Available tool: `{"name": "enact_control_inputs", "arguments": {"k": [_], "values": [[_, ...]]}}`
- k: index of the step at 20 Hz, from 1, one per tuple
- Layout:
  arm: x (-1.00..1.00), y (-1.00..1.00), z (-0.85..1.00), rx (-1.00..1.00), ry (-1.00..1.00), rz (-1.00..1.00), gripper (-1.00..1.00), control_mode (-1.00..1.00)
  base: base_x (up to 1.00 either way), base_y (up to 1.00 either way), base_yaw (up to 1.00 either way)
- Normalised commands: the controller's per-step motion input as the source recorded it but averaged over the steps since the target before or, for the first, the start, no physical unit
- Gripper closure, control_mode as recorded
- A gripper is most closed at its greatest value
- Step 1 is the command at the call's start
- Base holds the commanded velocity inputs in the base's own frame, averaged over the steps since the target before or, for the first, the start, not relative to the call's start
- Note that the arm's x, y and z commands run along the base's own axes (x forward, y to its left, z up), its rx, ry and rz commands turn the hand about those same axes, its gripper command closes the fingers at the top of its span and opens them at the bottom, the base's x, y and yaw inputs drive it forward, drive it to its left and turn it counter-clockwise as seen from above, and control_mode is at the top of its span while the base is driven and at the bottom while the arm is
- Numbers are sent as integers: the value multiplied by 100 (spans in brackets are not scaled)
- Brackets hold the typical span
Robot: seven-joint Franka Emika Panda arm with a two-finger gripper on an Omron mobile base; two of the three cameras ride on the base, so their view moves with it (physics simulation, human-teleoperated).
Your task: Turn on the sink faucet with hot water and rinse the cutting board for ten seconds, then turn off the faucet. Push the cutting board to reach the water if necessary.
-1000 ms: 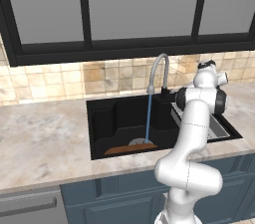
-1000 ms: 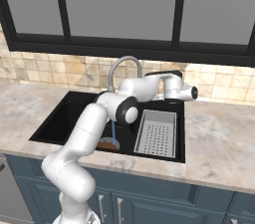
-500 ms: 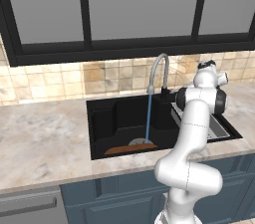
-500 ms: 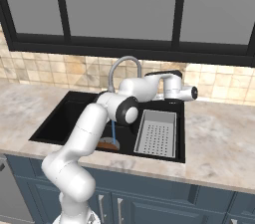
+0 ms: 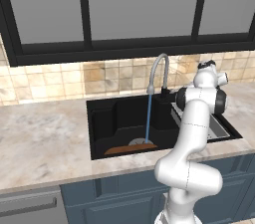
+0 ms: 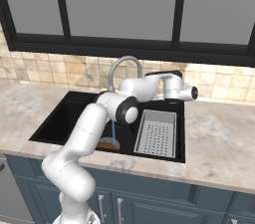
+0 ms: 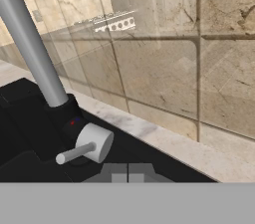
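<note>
The sink faucet [image 5: 159,67] curves over the black sink [image 5: 107,118], and a thin stream of water [image 5: 148,118] falls from its spout. The stream lands on the orange-brown cutting board [image 5: 130,148] lying flat on the basin floor near the front wall. From the right base view the water [image 6: 113,134] meets the cutting board [image 6: 105,144] just behind my forearm. My gripper [image 7: 127,172] is shut and holds nothing. It hovers behind the sink, close to the faucet's dark base, with the small lever handle [image 7: 82,151] just left of its tips and not touching them.
A grey perforated strainer tray [image 6: 157,132] fills the right part of the sink. Marble counter [image 5: 45,138] runs on both sides. The tiled backsplash [image 7: 164,58] stands right behind the faucet, with dark-framed windows [image 5: 134,4] above it.
</note>
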Motion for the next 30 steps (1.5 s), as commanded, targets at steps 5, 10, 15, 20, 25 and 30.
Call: {"name": "enact_control_inputs", "arguments": {"k": [5, 10, 15, 20, 25, 30], "values": [[0, 0, 0, 0, 0, 0, 100, -100, 0, 0, 0], [0, 0, 0, 0, 0, 0, 100, -100, 0, 0, 0], [0, 0, 0, 0, 0, 0, 100, -100, 0, 0, 0], [0, 0, 0, 0, 0, 0, 100, -100, 0, 0, 0], [0, 0, 0, 0, 0, 0, 100, -100, 0, 0, 0], [0, 0, 0, 0, 0, 0, 100, -100, 0, 0, 0]]}}
